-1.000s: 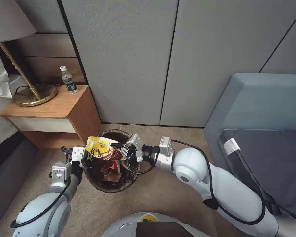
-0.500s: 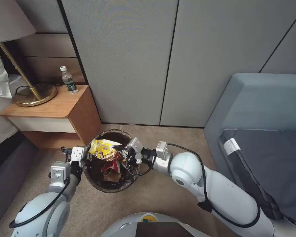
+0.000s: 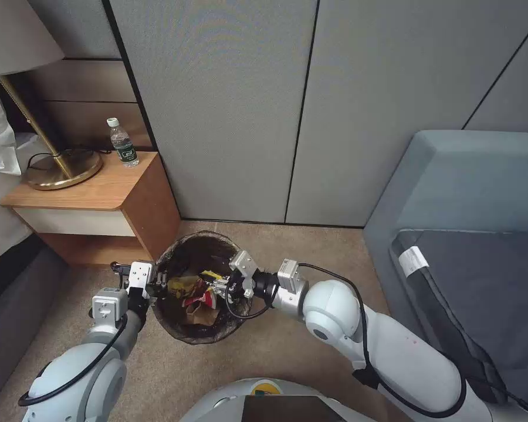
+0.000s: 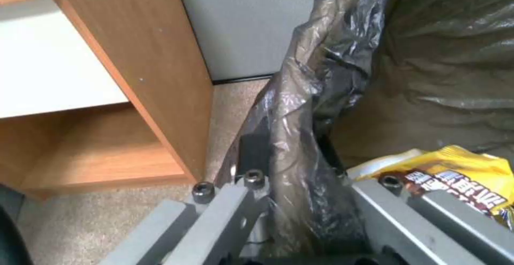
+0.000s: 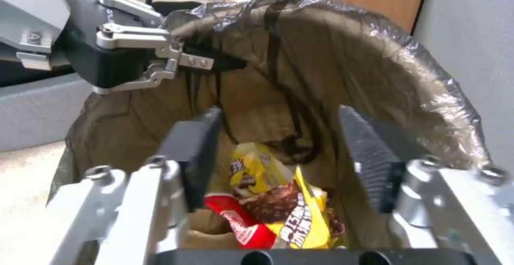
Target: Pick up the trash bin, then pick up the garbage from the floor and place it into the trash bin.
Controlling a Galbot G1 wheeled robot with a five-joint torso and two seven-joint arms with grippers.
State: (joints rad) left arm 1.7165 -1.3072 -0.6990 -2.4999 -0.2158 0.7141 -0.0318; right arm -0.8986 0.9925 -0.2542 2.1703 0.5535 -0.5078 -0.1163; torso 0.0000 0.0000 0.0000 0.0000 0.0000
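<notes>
The lower body of the trash bin [image 3: 198, 328] is hidden under its dark bag, and the tan paper [image 3: 200, 316] at its bottom is half covered by other litter. The bin's rim is pinched between the left gripper [image 3: 157, 287] fingers [image 4: 235, 204], seen clamped on the bag fold in the left wrist view, beside the wooden nightstand [image 3: 94, 205] on the carpet [image 3: 287, 351]. The right gripper [image 3: 220, 285] is held over the bin's opening with fingers [image 5: 198, 152] spread and nothing between them. The yellow snack wrapper [image 5: 289, 200] lies below those fingers, inside the bin, apart from them, resting against a red-and-white carton [image 5: 235, 225].
</notes>
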